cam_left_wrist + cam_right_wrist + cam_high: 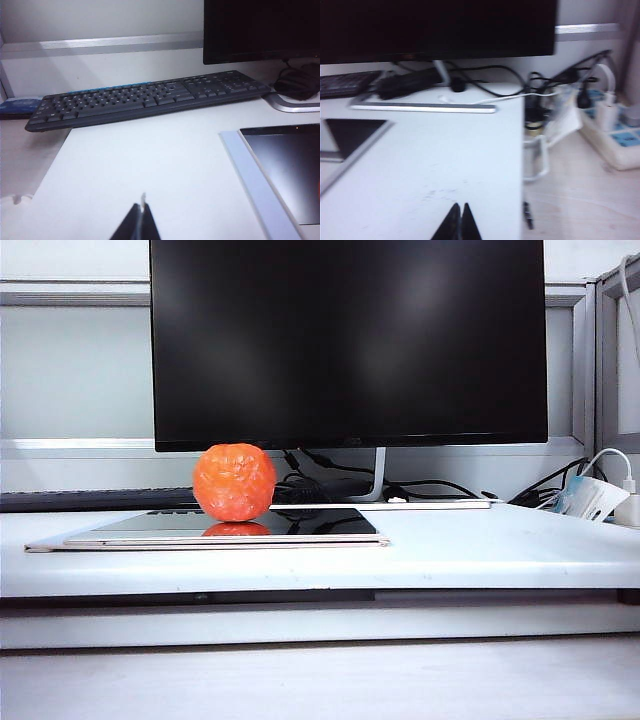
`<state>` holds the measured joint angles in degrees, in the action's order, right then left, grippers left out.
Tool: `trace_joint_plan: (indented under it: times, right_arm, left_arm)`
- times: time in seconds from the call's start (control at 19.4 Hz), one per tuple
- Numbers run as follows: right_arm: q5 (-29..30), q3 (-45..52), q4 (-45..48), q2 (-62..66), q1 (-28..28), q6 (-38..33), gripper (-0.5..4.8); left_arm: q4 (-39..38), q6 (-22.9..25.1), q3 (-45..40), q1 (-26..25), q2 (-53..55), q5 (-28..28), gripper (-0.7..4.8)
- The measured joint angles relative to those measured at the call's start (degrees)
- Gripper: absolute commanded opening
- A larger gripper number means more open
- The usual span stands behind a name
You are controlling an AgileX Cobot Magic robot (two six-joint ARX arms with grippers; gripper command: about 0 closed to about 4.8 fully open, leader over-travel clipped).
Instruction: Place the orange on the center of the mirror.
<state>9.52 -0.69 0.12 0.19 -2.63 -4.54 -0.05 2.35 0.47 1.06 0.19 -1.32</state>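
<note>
In the exterior view, the orange (pixel 234 482) is seen resting on the mirror (pixel 300 524), near the slab's middle, with an orange reflection showing in the dark surface just beneath it. The mirror lies flat on the white worktop (pixel 480 550), and its pale edge faces the camera. Behind it a large black monitor (pixel 348 340) stands upright on a slim stand, with dark cables (pixel 430 486) bunched at its foot. A white charger with a label (pixel 600 498) is seen at the far right. Neither arm appears in this view.

In the left wrist view, the left end effector (pixel 141 220) is seen low in the picture, its dark fingers pressed together with nothing between them, hovering above bare worktop. A black keyboard (pixel 150 97) lies across the far side of the worktop, and a corner of the monitor is seen above it. Part of the mirror is visible to one side, well apart from the end effector; only a sliver of the orange is seen here, at the right edge.

In the right wrist view, which is somewhat blurred, the right end effector (pixel 459 222) is shown with its fingers closed on each other and empty, above the worktop near its edge. A corner of the mirror (pixel 350 134) is seen apart from it. The monitor's base, the cables and a white power strip (pixel 615 135) lie beyond.
</note>
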Motion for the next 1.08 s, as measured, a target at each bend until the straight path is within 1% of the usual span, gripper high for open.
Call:
trace_joint_plan:
  times: [0.1, 1.08]
  right_arm:
    - [-0.8, 0.0, 0.0, 0.0, 0.0, 0.0, -0.05]
    - [-0.5, 0.0, 0.5, 0.0, 0.0, 0.1, -0.05]
  left_arm:
    - [0.0, 0.0, 0.0, 0.0, 0.0, 0.0, -0.05]
    - [0.0, 0.0, 0.0, 0.0, 0.0, 0.0, -0.05]
